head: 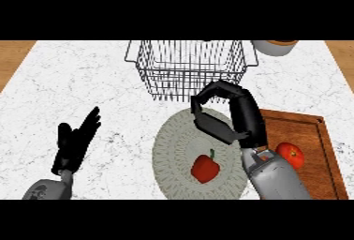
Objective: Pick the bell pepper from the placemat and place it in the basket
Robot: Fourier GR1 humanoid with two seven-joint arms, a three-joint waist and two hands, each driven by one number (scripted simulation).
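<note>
Behind the curled, empty fingers of right hand [220, 125], wrist-side, bell pepper [205, 168] sits on placemat [171, 150], ungrasped. Basket [187, 70] just beyond fingertips. Step: reach. Next likely: draw back, open, close round pepper.

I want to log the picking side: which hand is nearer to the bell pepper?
Right. The right hand hangs over the placemat's far part, just beyond the bell pepper; the left hand rests open far to its left, off the placemat.

red bell pepper [205, 168] — grey placemat [173, 145]
</note>
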